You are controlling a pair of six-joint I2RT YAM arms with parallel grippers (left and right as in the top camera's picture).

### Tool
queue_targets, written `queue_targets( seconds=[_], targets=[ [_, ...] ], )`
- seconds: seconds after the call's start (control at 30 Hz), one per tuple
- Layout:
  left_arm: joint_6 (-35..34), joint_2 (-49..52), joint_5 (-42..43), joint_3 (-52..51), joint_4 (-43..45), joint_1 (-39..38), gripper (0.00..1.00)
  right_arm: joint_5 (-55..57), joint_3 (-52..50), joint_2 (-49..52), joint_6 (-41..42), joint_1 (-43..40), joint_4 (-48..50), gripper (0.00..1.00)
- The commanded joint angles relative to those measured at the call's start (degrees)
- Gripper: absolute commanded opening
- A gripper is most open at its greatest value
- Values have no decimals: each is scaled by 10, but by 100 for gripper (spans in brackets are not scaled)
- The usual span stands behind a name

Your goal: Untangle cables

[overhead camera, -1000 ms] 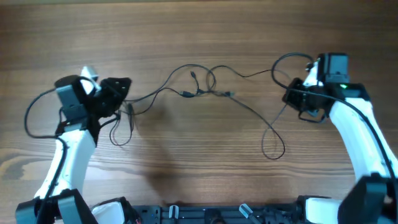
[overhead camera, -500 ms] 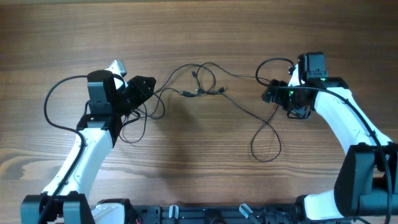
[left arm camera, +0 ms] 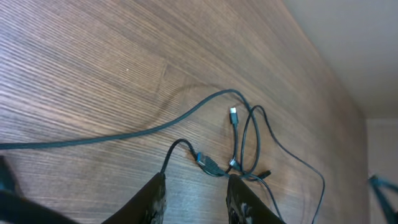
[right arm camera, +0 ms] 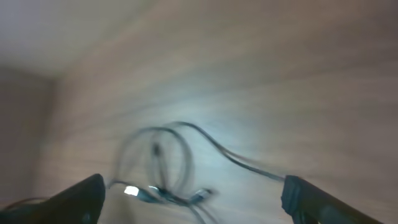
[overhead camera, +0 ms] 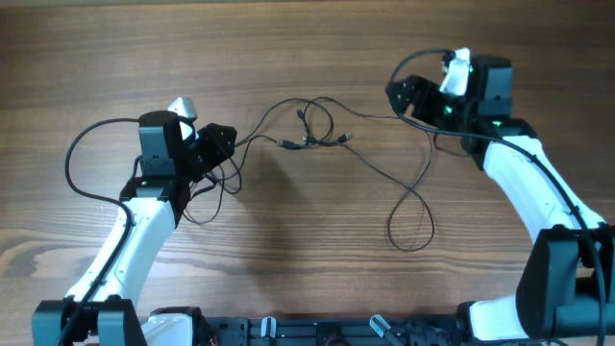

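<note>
The table [overhead camera: 307, 38] is a flat top of brown wood with the grain running left to right in the overhead view. Thin black cables [overhead camera: 370, 163] lie directly on it, near the middle. Several strands cross in a small knot [overhead camera: 312, 140], also seen in the left wrist view [left arm camera: 233, 165]. A free plug [left arm camera: 232, 112] lies flat just beside the knot. One strand runs left from the knot. Another runs right and toward the near edge, ending in an open loop [overhead camera: 411, 226], well apart from the knot.
</note>
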Motion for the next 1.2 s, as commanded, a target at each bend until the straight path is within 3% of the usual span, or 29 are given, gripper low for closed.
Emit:
queue_targets(
  seconds=[0.0,0.33,0.5,0.77,0.93,1.17],
  targets=[
    [13,3,-6,0,-2,-2,34,-55,4,39,16,54,46,90],
    [14,3,-6,0,-28,-2,35,-28,8,150,5,160,179,91],
    [14,3,-7,0,-28,-2,35,74,32,193,-21,200,178,89],
    [14,3,-7,0,-30,-2,36,128,100,247,-69,251,154,85],
    [14,3,-7,0,-31,-2,36,195,106,263,-71,267,152,75],
    [14,3,-7,0,-33,-2,36,194,106,278,-62,268,151,58]
  ],
)
